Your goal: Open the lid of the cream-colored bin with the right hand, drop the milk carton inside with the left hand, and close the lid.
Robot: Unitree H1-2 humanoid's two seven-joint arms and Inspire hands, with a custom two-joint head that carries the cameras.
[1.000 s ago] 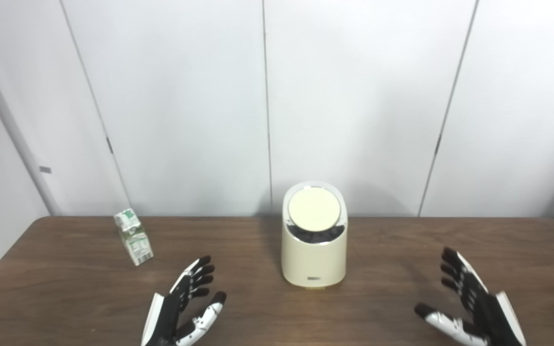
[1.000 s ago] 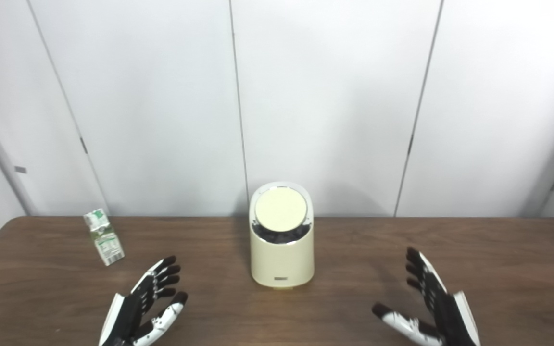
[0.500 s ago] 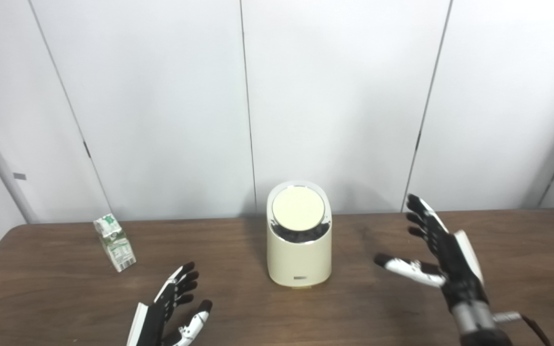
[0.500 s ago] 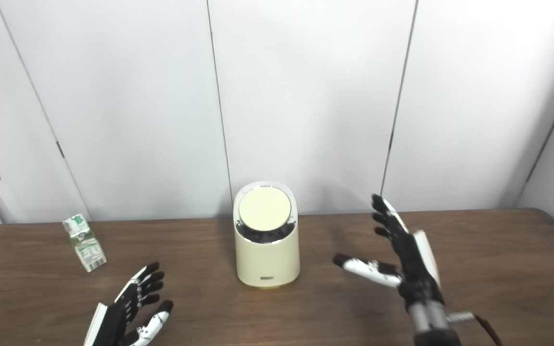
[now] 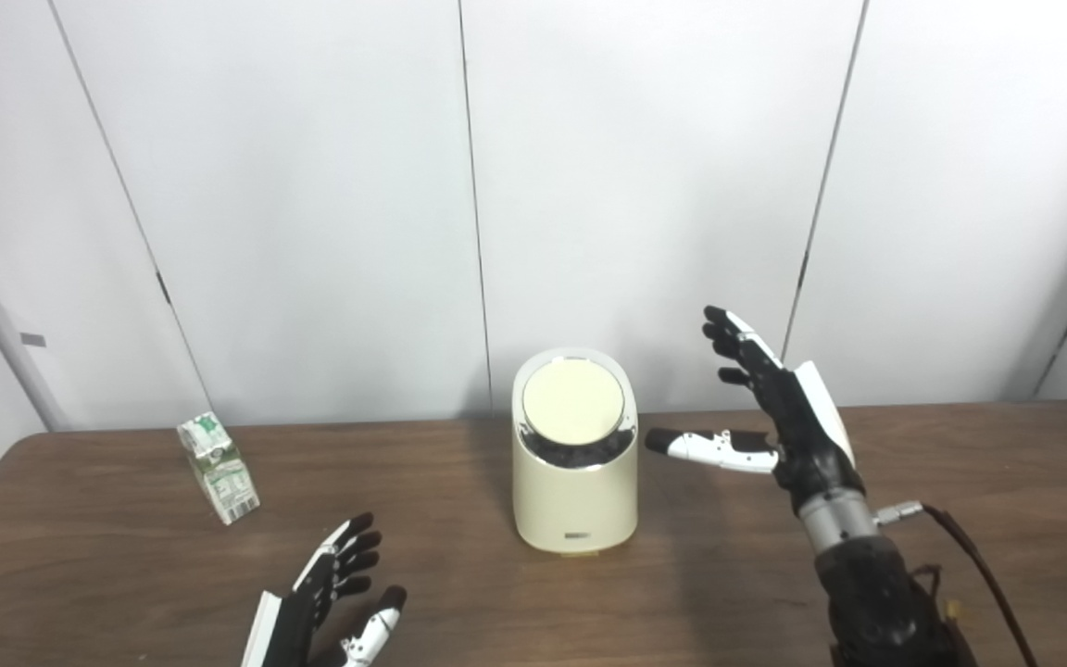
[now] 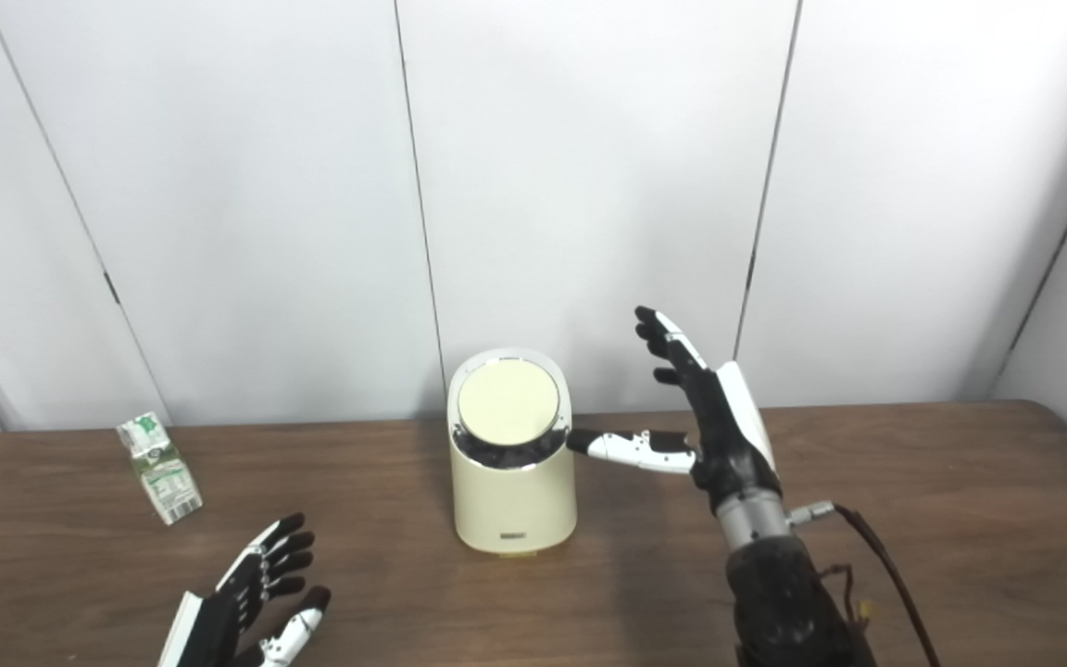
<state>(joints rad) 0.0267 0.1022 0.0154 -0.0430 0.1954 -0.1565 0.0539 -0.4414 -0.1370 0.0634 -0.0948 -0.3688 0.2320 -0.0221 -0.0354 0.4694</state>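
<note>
Both hands empty, fingers spread: right hand [image 5: 797, 417] raised beside bin [image 5: 575, 482], left hand [image 5: 325, 607] low at worktop's near edge. Lid [image 5: 573, 405] shut. Milk carton [image 5: 219, 468] stands near left edge; probably light, crushable — grip its flat sides gently.

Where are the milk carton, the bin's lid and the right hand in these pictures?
milk carton [image 5: 219, 468]: left eye view, on its front face.
lid [image 5: 572, 405]: left eye view, on the middle of the round disc.
right hand [image 6: 717, 417]: right eye view, on the palm.
</note>
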